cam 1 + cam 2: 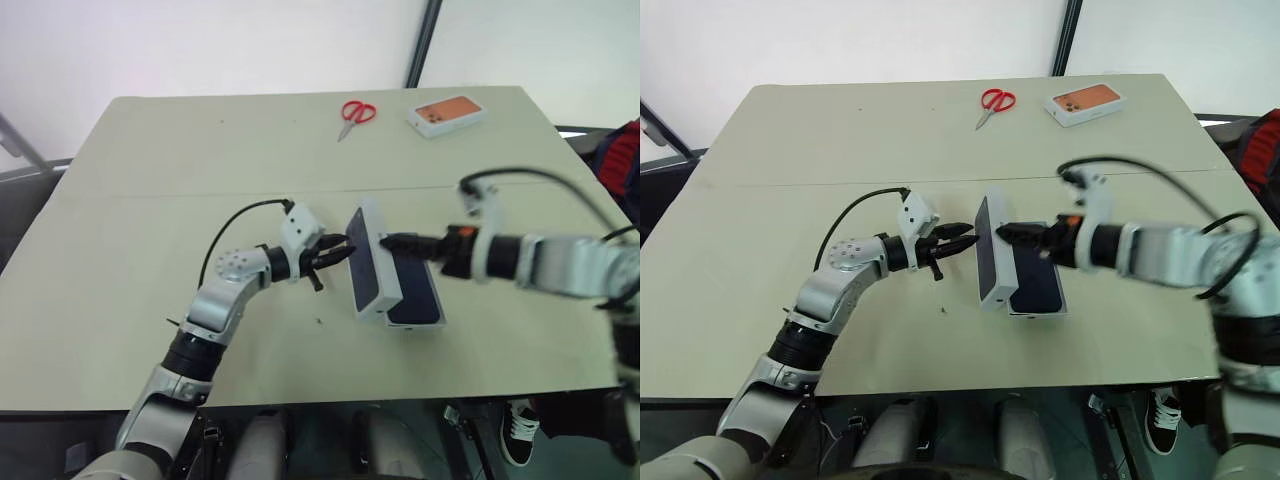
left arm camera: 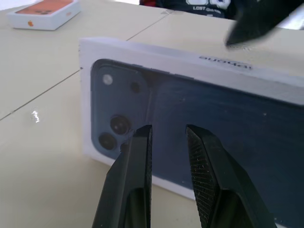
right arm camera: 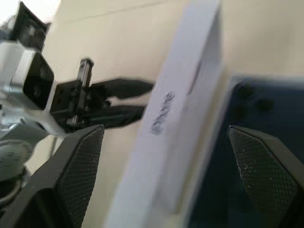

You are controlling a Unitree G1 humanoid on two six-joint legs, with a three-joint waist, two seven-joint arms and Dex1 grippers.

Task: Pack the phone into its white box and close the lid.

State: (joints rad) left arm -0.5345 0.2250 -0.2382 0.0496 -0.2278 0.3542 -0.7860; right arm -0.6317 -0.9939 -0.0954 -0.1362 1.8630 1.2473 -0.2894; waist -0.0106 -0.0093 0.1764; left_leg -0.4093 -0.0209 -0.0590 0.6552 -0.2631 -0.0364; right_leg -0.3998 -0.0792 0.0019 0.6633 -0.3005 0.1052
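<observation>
The lid (image 1: 366, 264) stands on its long edge at mid-table, tilted, its dark blue phone picture facing my left arm. Behind it the phone (image 1: 418, 290) lies flat, back up, in the white box, of which a thin rim (image 1: 1032, 314) shows. My left gripper (image 1: 340, 252) points level at the lid's printed face (image 2: 213, 118), its fingers a narrow gap apart with nothing between them. My right gripper (image 1: 1002, 232) is at the lid's upper edge from the other side. Its fingers (image 3: 80, 161) are spread wide and grip nothing.
Red scissors (image 1: 357, 113) and an orange-topped box (image 1: 446, 115) lie near the table's far edge. A person's red-and-dark clothing (image 1: 625, 160) shows past the right edge of the table.
</observation>
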